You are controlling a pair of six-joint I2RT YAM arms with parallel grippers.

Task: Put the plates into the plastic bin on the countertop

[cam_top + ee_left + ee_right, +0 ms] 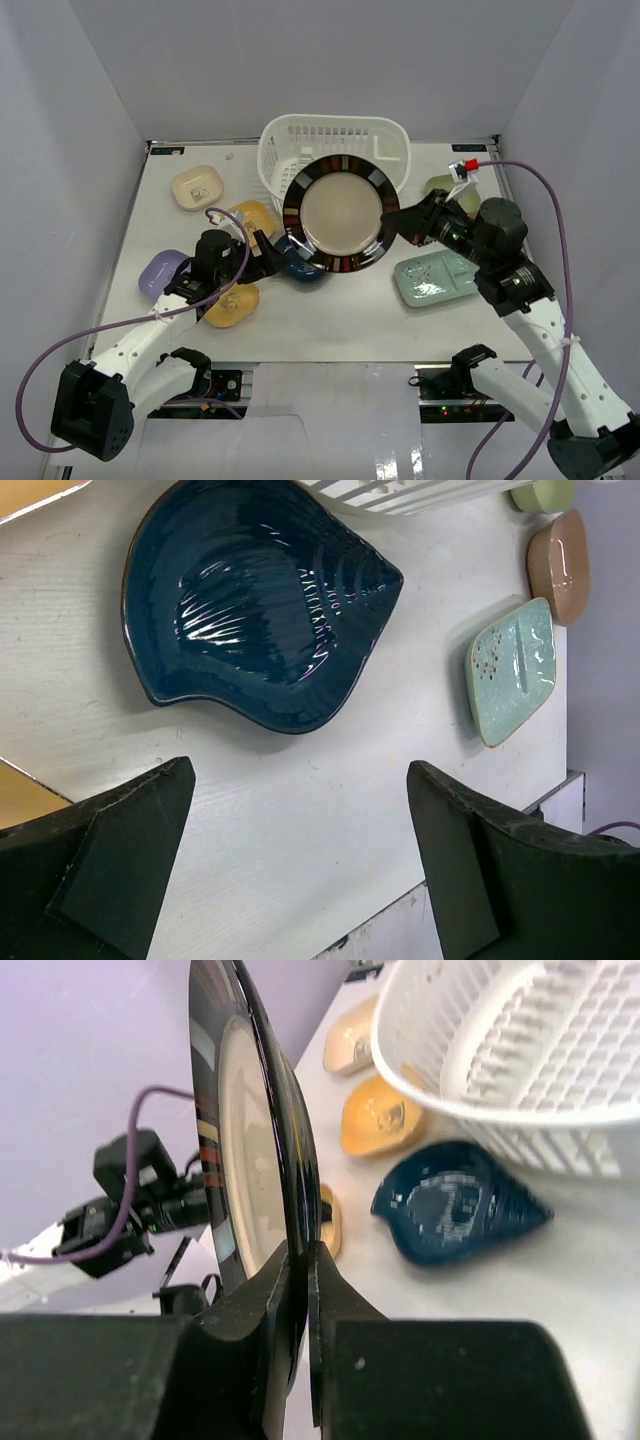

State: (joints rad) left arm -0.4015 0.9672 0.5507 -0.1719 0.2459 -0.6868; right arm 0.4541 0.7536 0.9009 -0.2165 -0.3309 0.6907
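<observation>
Big round plate (pixel 340 215) held up by its rim, right in front of the white bin (pixel 300 125).

The right gripper (pixel 402 222) is pinched tight on the plate's right edge, one finger on each side. The plate is in the middle of the top picture and covers the near side of the bin. The dark blue leaf dish (pixel 300 268) lies flat on the table (pixel 330 320), just below and left of the plate. The left gripper (pixel 262 255) is close beside that dish, its fingers wide apart and holding nothing. A pale teal dish (pixel 435 277) lies at the plate's lower right. Two yellow dishes (pixel 232 305), a cream dish (pixel 196 186) and a purple dish (pixel 162 270) lie on the left side. A green dish (pixel 440 185) lies at the upper right.
</observation>
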